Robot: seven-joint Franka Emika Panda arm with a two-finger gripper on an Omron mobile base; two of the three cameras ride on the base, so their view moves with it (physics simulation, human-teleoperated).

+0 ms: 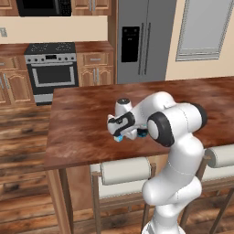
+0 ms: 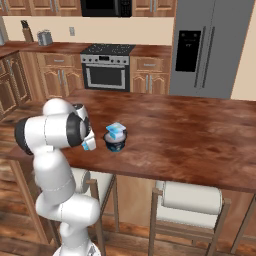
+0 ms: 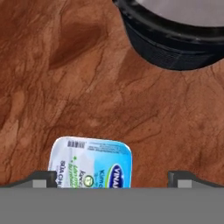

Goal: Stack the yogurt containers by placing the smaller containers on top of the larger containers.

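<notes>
The white robot arm is bending low over the brown wooden tabletop point(image 2: 190, 135), and its fingers point(image 3: 112, 178) are standing wide open with nothing held between them. In the hand view, the two small dark finger tips are poking up at the bottom, one on each side. Between them, closer to the left tip, a small light-blue cup point(image 3: 89, 162) is sitting on the wood. Its lid is pale, squarish with rounded corners, and it is showing a tiny barcode, some green writing and a dark blue oval logo. The fingers are hanging over this cup and I cannot tell if they are touching it. In the right base view the same small cup point(image 2: 89, 144) is peeking out just beside the arm's big dark joint, near the front edge of the tabletop. A little way from it, the round dark navy tub point(image 2: 115, 141) is standing upright on the wood. It is much wider than the small cups and has a whitish top. Another light-blue cup point(image 2: 116, 130) is already sitting on top of the tub, squarish with a pale lid. In the hand view the tub point(image 3: 175, 39) is showing at the top right, with its dark wall and thick dark rim around the pale top. In the left base view a bit of light blue point(image 1: 119, 137) is peeking out under the hand.
</notes>
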